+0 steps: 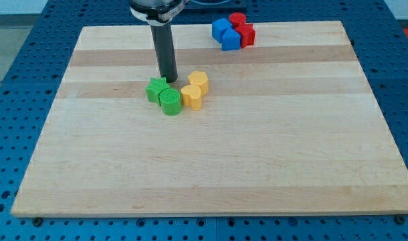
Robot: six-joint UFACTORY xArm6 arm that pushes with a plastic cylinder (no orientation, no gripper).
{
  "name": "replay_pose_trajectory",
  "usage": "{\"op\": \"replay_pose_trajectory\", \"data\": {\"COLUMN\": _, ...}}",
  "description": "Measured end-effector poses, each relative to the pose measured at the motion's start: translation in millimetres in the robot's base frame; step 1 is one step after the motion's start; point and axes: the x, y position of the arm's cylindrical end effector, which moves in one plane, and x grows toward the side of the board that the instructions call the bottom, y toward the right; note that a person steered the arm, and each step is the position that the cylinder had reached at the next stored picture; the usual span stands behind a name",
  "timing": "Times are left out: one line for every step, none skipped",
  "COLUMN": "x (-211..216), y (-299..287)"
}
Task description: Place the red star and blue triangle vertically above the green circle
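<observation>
In the camera view, a pale wooden board [211, 167] is seen on a blue perforated table [17, 40]. My tip [169, 80] is set down just at the top edge of the green star [155, 88], seemingly touching it; being a plain rod, it has nothing to open or close and holds nothing. The green circle [170, 102] lies touching the green star, with a yellow heart [192, 96] and another yellow block [199, 82] (its shape is not made out) just to the view's right.

The red star [247, 34] and the blue triangle [231, 38] are packed in a cluster near the board's top edge, together with a blue cube [221, 29] and a red cylinder [238, 19], well apart from the green circle.

The blocks are judged light, stiff and easily slid; nothing can be grasped, so each would be pushed on a flat side, squarely, lest it spin away. Little room is left behind the cluster before the top edge. Open board lies between the cluster and the green circle.
</observation>
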Motion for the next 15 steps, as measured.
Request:
{"op": "replay_pose_trajectory", "data": {"x": 11.8, "y": -15.4}}
{"op": "replay_pose_trajectory", "data": {"x": 8.6, "y": -14.8}}
{"op": "replay_pose_trajectory", "data": {"x": -11.7, "y": -5.8}}
{"op": "replay_pose_trajectory", "data": {"x": -36.7, "y": -4.1}}
{"op": "replay_pose_trajectory", "data": {"x": -39.0, "y": 40.7}}
{"op": "replay_pose_trajectory", "data": {"x": -55.8, "y": 119.6}}
{"op": "replay_pose_trajectory", "data": {"x": -80.2, "y": 200.6}}
{"op": "replay_pose_trajectory", "data": {"x": -90.3, "y": 272.0}}
{"op": "replay_pose_trajectory", "data": {"x": -126.2, "y": 299.6}}
{"op": "replay_pose_trajectory", "data": {"x": -139.0, "y": 305.6}}
{"op": "replay_pose_trajectory", "data": {"x": -139.2, "y": 287.6}}
{"op": "replay_pose_trajectory", "data": {"x": -134.6, "y": 247.2}}
{"op": "replay_pose_trajectory", "data": {"x": -133.2, "y": 233.3}}
{"op": "replay_pose_trajectory", "data": {"x": -132.4, "y": 245.6}}
{"op": "replay_pose_trajectory", "data": {"x": -117.2, "y": 208.7}}
